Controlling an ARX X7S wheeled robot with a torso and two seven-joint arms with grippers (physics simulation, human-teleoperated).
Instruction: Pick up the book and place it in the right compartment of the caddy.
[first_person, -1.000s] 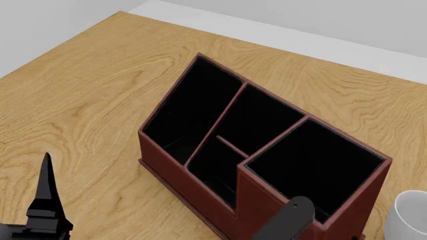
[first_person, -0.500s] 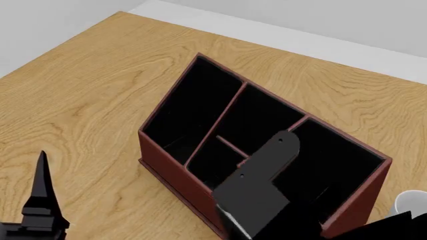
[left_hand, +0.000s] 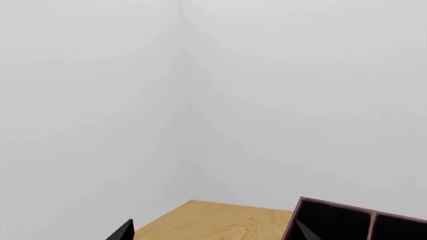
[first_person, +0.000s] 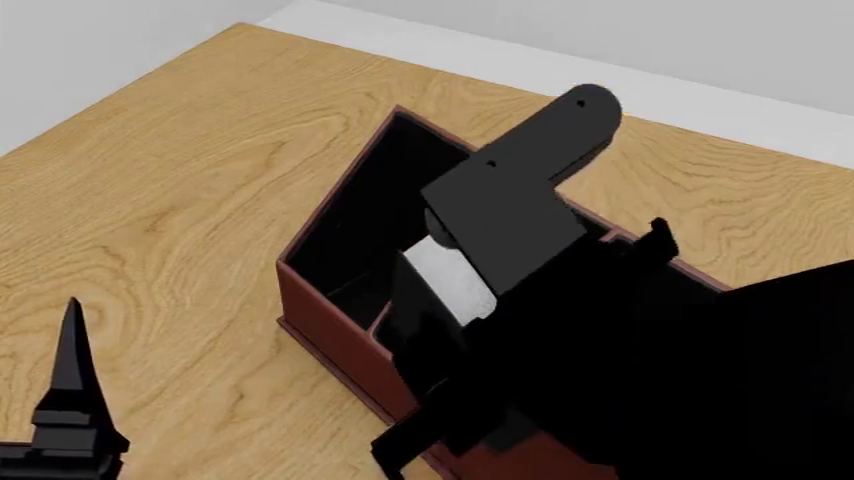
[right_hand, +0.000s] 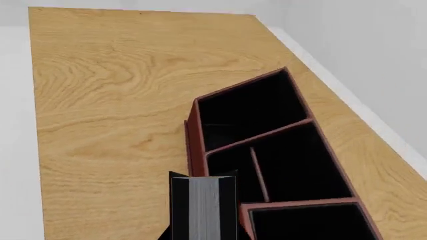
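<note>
My right gripper (first_person: 514, 190) is shut on the book (first_person: 450, 277), a black hardcover with white page edges, and holds it in the air over the caddy (first_person: 334, 275). In the right wrist view the book (right_hand: 203, 205) hangs above the caddy's front wall (right_hand: 195, 145), next to the right compartment (right_hand: 310, 225). In the head view my right arm hides that compartment almost fully. My left gripper (first_person: 70, 400) is open and empty at the lower left, away from the caddy. Its finger tips (left_hand: 123, 231) frame the table and the caddy's corner (left_hand: 333, 222).
The caddy stands on a wooden table (first_person: 160, 180). The table's far edge (first_person: 347, 25) meets a white strip and a grey wall. My right arm fills the lower right of the head view.
My right arm has swung up and across the caddy with the book, now covering the right compartment and the white mug. My left gripper has moved slightly.
</note>
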